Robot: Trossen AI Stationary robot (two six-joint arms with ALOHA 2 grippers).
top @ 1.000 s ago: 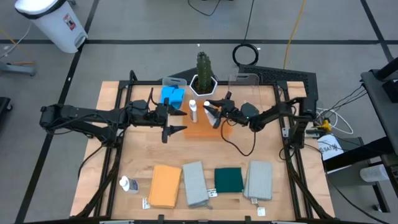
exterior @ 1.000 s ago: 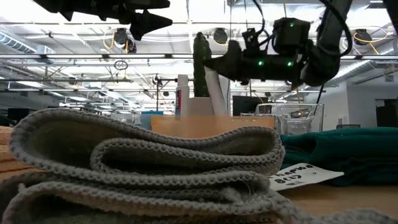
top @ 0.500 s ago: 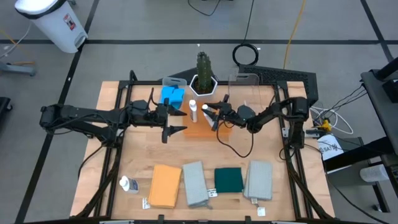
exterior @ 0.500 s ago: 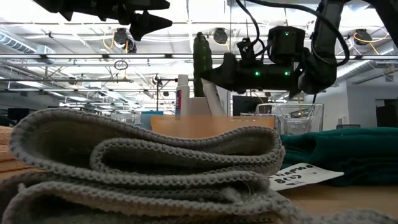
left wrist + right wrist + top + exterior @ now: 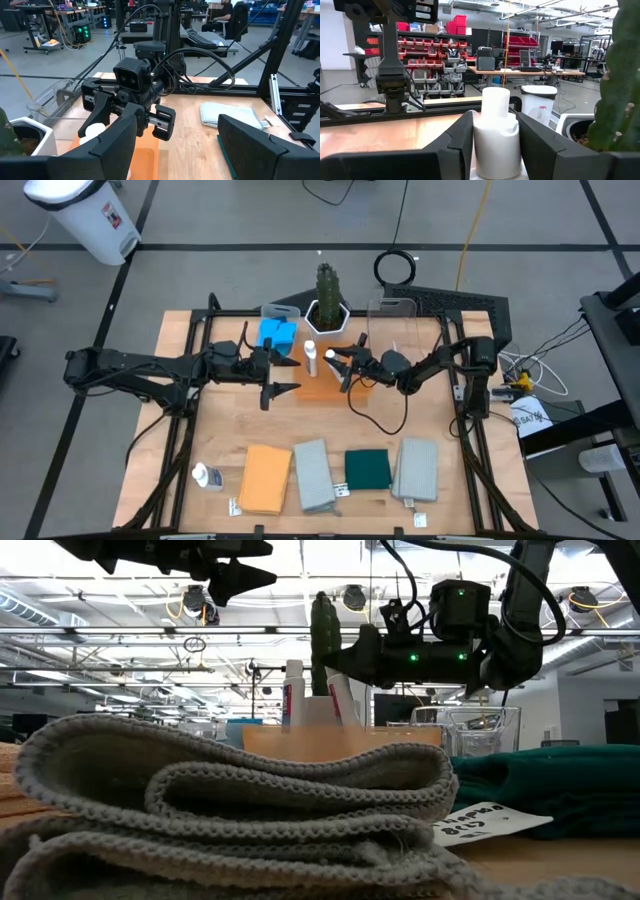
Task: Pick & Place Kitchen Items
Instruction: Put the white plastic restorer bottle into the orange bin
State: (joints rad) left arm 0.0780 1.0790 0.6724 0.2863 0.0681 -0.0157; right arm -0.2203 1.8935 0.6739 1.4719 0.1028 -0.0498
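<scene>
The right end effector [image 5: 338, 361] sits over the flat orange tray [image 5: 322, 389] at the back-middle of the tabletop [image 5: 230, 415], its two fingers [image 5: 462, 137] closed against the sides of a small white bottle [image 5: 495, 131]. In the right wrist view the bottle's cap and shoulder fill the gap between the fingers. In the low view the same bottle [image 5: 341, 700] leans at a tilt under the end effector, next to a second white bottle [image 5: 293, 692] that stands upright on the tray.

The left end effector [image 5: 283, 374] hovers just left of the tray with its fingers spread wide and nothing between them.

Blue sponges [image 5: 277, 334] lie in a clear bin behind the left end effector, beside the cactus [image 5: 327, 283] in its white pot. Along the front edge of the tabletop lie an orange cloth [image 5: 265, 478], a grey cloth [image 5: 314, 474], a dark green cloth [image 5: 368, 469] and another grey cloth [image 5: 417, 470], side by side. A third white bottle [image 5: 207, 476] stands upright just left of the orange cloth
</scene>
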